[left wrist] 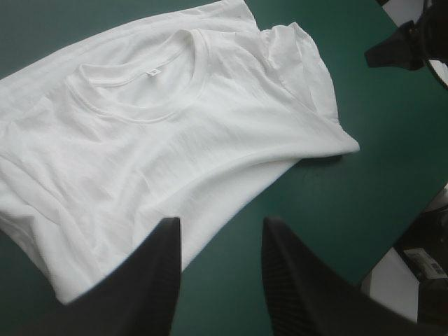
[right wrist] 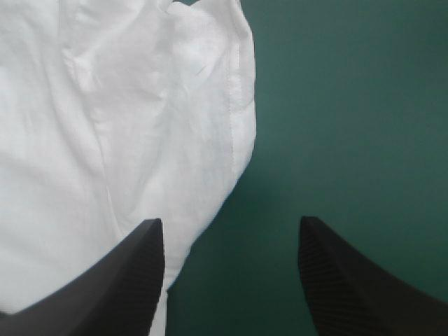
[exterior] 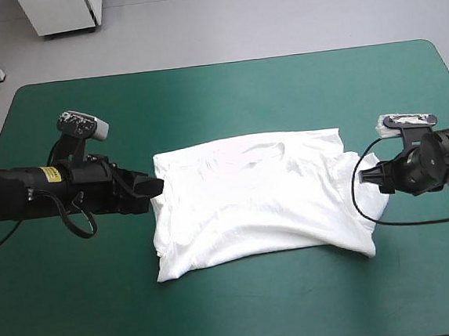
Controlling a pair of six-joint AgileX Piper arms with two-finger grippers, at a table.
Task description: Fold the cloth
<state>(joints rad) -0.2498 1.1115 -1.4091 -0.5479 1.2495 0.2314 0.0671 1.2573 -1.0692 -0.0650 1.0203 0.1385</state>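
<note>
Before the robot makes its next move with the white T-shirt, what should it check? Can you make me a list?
1. Is the left gripper open? Ok: its two broad black fingers stand apart and hold nothing.
2. Is the right gripper open? Ok: its fingers stand apart and hold nothing.
3. Is the white short-sleeved T-shirt wholly on the teal-green table cover? Ok: cover shows all round it.
4. Is the T-shirt lying smooth? Not ok: it is wrinkled and its edges are uneven.
5. Is each gripper at an edge of the T-shirt? Ok: one is at each side.
6. Are the fingers touching the cloth? No: they are above it.
</note>
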